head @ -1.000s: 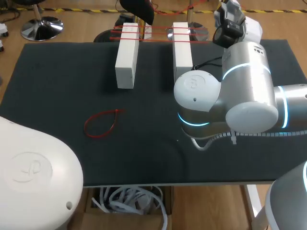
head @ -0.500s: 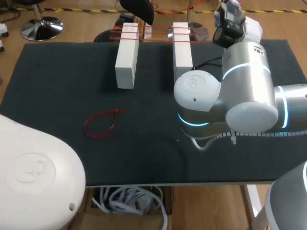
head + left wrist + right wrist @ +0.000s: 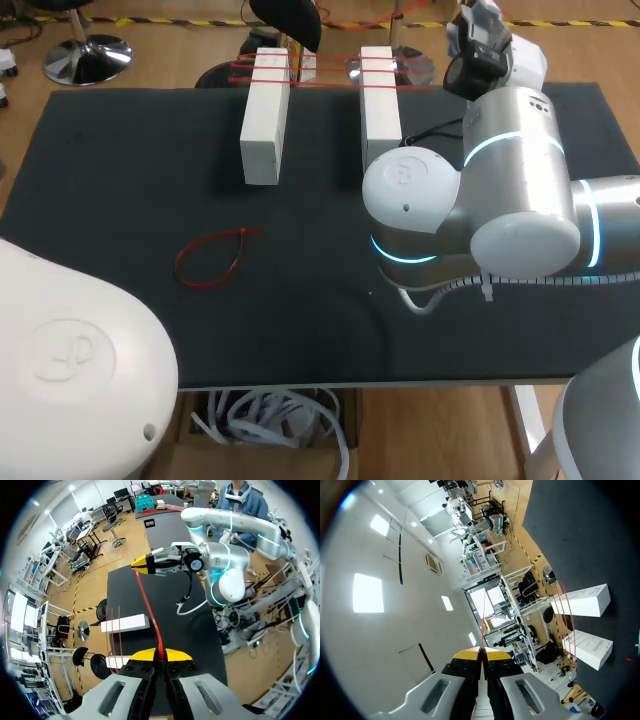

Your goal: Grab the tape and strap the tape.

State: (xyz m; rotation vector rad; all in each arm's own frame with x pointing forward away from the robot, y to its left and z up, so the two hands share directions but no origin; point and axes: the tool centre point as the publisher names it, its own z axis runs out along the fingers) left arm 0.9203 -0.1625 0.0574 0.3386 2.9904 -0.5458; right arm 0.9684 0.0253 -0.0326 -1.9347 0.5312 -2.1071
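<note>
Head view: my left arm (image 3: pixel 70 350) fills the lower left corner and my right arm (image 3: pixel 500 190) the right half; only my right claw shows here, in part, at the top edge. Two white blocks (image 3: pixel 264 115) stand side by side at upper centre, with red straps (image 3: pixel 270 76) across their far ends. A spare red loop (image 3: pixel 240 235) lies on the table (image 3: pixel 120 160) left of centre. No container shows on the table; only the blocks carry anything, namely those straps.

Left wrist view: the left gripper (image 3: pixel 160 654) is pressed together on the tape (image 3: pixel 148 607), which runs taut ahead to the right gripper (image 3: pixel 141 563), also pinching it; the blocks lie below, well apart from the tape.

Right wrist view: the right gripper (image 3: pixel 481 653) pinches the thin red tape, which leads off ahead of its tips; the blocks sit off to one side.

The grab looks done and the strapping is in hand; next, I judge, both arms must bring the tape's ends together and fasten it into a loop, like the one on the table.
</note>
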